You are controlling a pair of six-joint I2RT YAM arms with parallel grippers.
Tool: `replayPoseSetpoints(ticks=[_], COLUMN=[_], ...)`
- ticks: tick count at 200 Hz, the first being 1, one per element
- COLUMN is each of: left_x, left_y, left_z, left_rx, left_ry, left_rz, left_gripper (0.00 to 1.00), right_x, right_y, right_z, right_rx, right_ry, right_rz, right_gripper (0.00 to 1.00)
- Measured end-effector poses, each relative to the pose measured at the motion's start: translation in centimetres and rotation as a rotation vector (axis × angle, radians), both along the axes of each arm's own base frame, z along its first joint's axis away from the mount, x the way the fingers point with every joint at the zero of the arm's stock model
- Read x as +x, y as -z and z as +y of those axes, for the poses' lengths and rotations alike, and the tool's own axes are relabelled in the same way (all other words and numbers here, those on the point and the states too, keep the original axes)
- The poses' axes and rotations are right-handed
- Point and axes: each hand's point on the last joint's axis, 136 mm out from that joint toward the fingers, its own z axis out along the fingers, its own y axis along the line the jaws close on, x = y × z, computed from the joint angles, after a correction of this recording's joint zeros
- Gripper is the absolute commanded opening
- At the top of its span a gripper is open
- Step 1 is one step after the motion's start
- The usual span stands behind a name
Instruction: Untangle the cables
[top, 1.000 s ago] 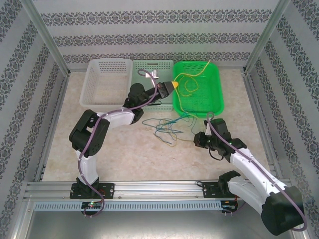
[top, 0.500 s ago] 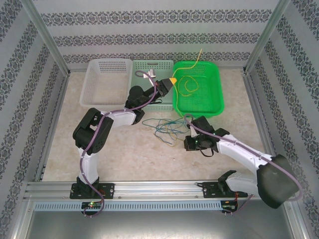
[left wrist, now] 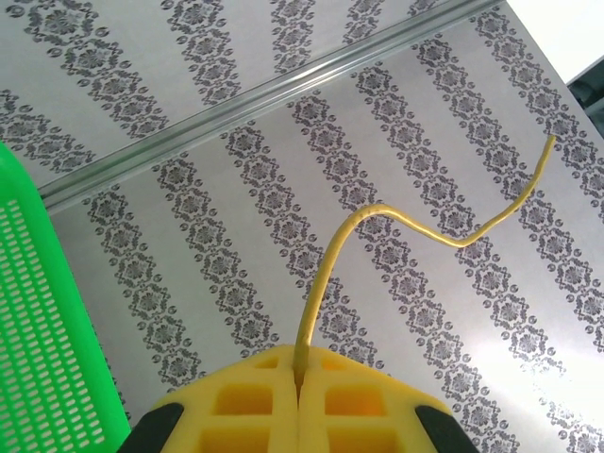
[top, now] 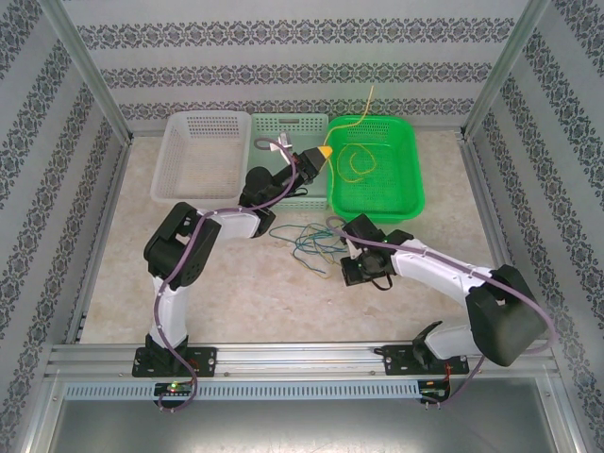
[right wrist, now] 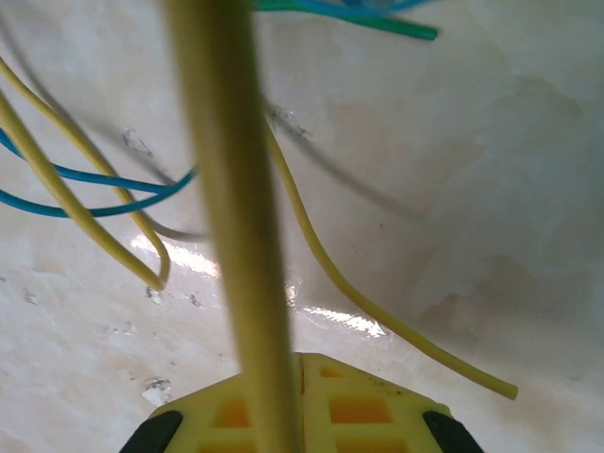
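My left gripper (top: 326,151) hangs over the seam between the pale green and bright green baskets, shut on a yellow cable (top: 363,104). In the left wrist view the yellow cable (left wrist: 326,274) rises from the closed fingertips (left wrist: 300,373) and curls right. More yellow cable loops inside the green basket (top: 408,170). A tangle of blue, dark green and yellow cables (top: 307,241) lies on the table. My right gripper (top: 347,270) sits at its right edge, jaws shut (right wrist: 302,363). A blurred yellow cable (right wrist: 231,189) crosses close to the camera, pinched in the jaws. Blue (right wrist: 85,179) and green (right wrist: 377,21) cables lie beyond.
A white basket (top: 172,160) and a pale green basket (top: 288,123) stand at the back beside the green one. Aluminium frame posts and patterned walls close in the table. The green basket's wall (left wrist: 47,330) fills the left wrist view's left side.
The right arm has moved a little left and down at the edge of the tangle. The left gripper has turned slightly, shifting the yellow cable's free end.
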Motion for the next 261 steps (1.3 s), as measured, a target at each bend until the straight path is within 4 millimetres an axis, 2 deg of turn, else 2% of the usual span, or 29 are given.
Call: replayPoseSetpoints(ticks=[15,28,32,45,56,94,111,142,166,216,235,261], left_x=[0.0,0.0,0.0,-0.2,-0.5,-1.6,-1.9,-2.4,-3.0,-3.4,-3.6,-3.6], left_y=[0.2,0.1,0.1,0.0,-0.3,-1.6,-1.5,-0.7,-0.3,0.3,0.4,0.5], left_z=[0.0,0.0,0.0,0.0,0.1,0.1,0.0,0.1,0.2,0.1,0.0,-0.1], left_rx=[0.001,0.002,0.004,0.018,0.037,0.114,0.171,0.297,0.366,0.387,0.375,0.365], left_ry=[0.001,0.000,-0.001,-0.003,-0.003,0.002,0.004,0.002,0.011,0.038,0.055,0.066], left_rz=[0.006,0.000,-0.002,-0.013,-0.024,-0.065,-0.063,-0.043,-0.033,0.000,0.019,0.035], left_gripper=[0.01,0.01,0.01,0.01,0.01,0.01,0.01,0.02,0.02,0.02,0.02,0.02], right_x=[-0.1,-0.1,-0.1,-0.1,0.0,1.2,1.4,1.2,1.4,4.4,5.9,8.0], right_y=[0.2,0.1,0.0,-0.7,-1.8,-6.7,-8.6,-10.7,-11.7,-13.7,-14.2,-15.7], right_z=[-0.3,-0.5,-0.6,-0.7,-0.9,-2.4,-3.3,-4.5,-4.5,-3.0,-1.3,1.9], right_rx=[-0.014,-0.024,-0.026,-0.013,0.012,0.148,0.215,0.274,0.296,0.335,0.322,0.318], right_ry=[0.003,0.006,-0.002,0.003,0.013,0.104,0.150,0.187,0.189,0.155,0.100,-0.002], right_rz=[0.003,-0.003,-0.007,-0.029,-0.068,-0.246,-0.311,-0.396,-0.440,-0.540,-0.550,-0.587], right_gripper=[0.26,0.37,0.44,0.74,0.81,0.84,0.83,0.81,0.81,0.81,0.82,0.82])
